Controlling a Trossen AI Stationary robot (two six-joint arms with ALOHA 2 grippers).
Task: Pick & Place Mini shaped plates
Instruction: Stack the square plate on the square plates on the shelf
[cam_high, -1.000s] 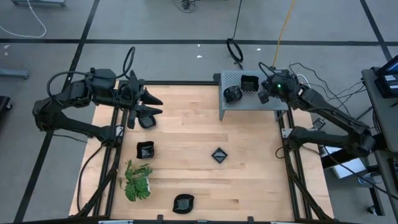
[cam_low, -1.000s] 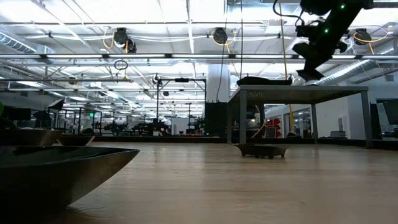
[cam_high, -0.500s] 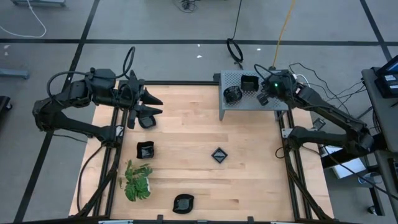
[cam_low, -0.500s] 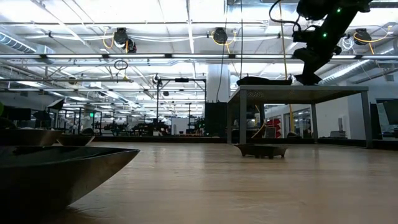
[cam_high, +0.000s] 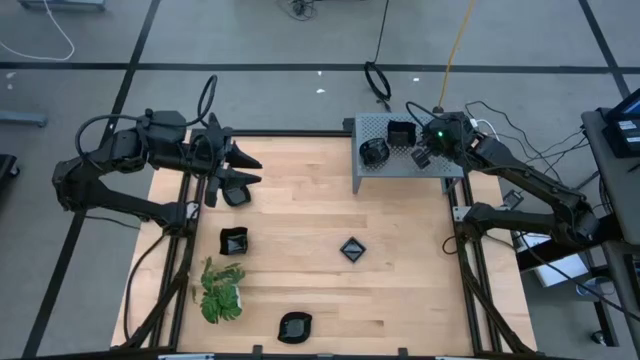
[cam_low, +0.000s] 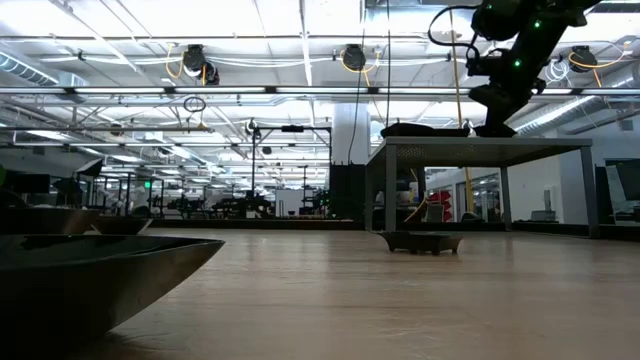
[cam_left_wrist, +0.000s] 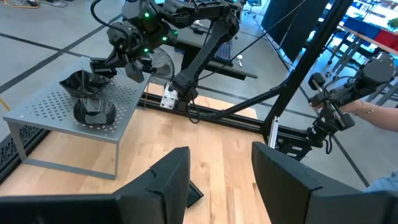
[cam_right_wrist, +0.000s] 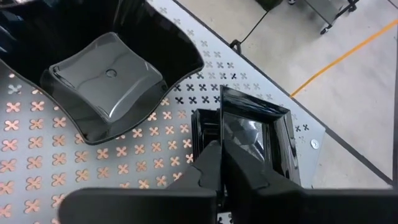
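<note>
Pinched on a small square glossy black plate (cam_right_wrist: 258, 146), our right gripper (cam_right_wrist: 219, 163) sets it on the grey perforated metal stand (cam_high: 385, 165), beside a wavy-edged black dish (cam_right_wrist: 109, 78). Released near the stand's edge, it could slide off. Left gripper (cam_high: 243, 168) waits open.

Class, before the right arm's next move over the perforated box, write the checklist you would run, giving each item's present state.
1. Right pincer over the grey perforated box: ok.
2. Right pincer open for grasping: not ok, shut at the square plate rim.
3. Left pincer open, parked at the table's far-left corner: ok.
4. All table plates moved: not ok, four remain.
</note>
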